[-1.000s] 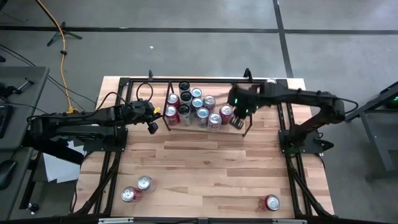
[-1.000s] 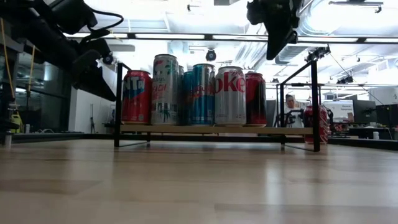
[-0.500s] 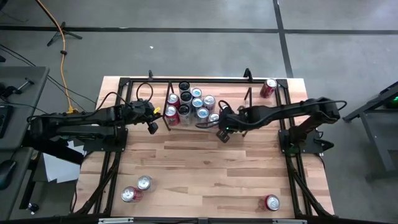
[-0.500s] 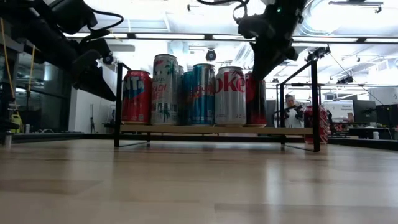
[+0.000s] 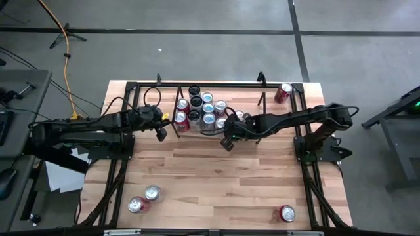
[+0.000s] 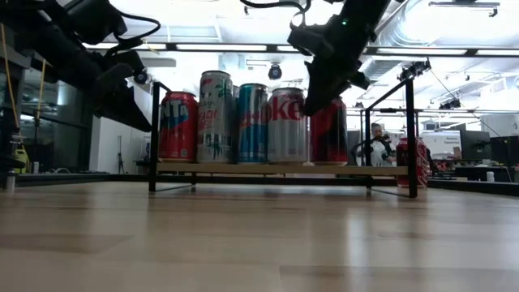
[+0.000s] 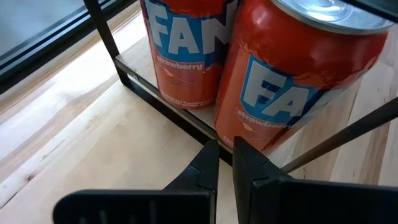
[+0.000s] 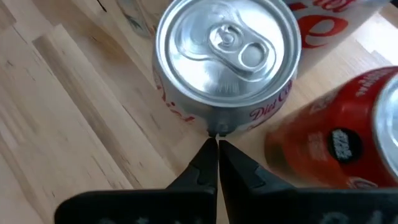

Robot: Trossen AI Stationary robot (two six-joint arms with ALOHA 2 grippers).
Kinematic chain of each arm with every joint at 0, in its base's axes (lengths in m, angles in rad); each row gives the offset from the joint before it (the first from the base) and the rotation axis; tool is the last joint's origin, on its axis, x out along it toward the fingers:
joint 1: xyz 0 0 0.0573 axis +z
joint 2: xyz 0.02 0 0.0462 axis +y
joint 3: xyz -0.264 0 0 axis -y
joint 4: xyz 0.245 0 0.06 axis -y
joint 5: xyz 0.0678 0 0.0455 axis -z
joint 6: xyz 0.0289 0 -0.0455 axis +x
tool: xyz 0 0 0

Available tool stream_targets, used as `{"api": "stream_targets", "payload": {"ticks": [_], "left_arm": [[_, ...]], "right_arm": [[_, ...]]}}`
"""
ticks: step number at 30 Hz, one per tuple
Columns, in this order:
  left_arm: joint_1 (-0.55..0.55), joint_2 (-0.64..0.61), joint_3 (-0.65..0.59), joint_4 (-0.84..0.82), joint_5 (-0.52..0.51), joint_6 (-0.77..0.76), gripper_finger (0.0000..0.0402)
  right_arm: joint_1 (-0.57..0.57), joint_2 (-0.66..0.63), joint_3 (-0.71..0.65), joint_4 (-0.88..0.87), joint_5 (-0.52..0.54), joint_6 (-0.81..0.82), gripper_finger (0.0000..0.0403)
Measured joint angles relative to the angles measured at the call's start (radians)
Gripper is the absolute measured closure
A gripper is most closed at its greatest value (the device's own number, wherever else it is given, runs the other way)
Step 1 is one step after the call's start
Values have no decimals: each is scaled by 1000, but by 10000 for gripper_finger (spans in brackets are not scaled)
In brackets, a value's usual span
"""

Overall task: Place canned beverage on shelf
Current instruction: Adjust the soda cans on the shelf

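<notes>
Starting at the table's left, the left gripper (image 5: 160, 133) is seen clenched on nothing, held just beside the shelf's (image 5: 172, 130) left end, close to two red strawberry cans (image 7: 292, 81). On the shelf, a cluster of upright cans (image 5: 200, 110) is gathered. At its front right, the right gripper (image 5: 228, 142) is pressed shut, empty, its tips touching the rim of a silver diet cola can (image 8: 227, 59) standing on the shelf. Loose cans (image 5: 144, 198) are left on the table near its front edge, and another red can (image 5: 284, 91) lies at the far right corner.
</notes>
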Motion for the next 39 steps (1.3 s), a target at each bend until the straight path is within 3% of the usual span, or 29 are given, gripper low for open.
{"api": "stream_targets", "payload": {"ticks": [20,24,30,39], "left_arm": [[0,0,0,-1,0,1,402],[0,0,0,-2,0,1,401],[0,0,0,-3,0,1,401],[0,0,0,-1,0,1,402]], "right_arm": [[-18,2,8,47,-5,-26,403],[-2,-29,64,-64,-106,-64,403],[42,-101,81,-380,-115,-40,403],[-29,-113,-5,-348,6,61,403]]}}
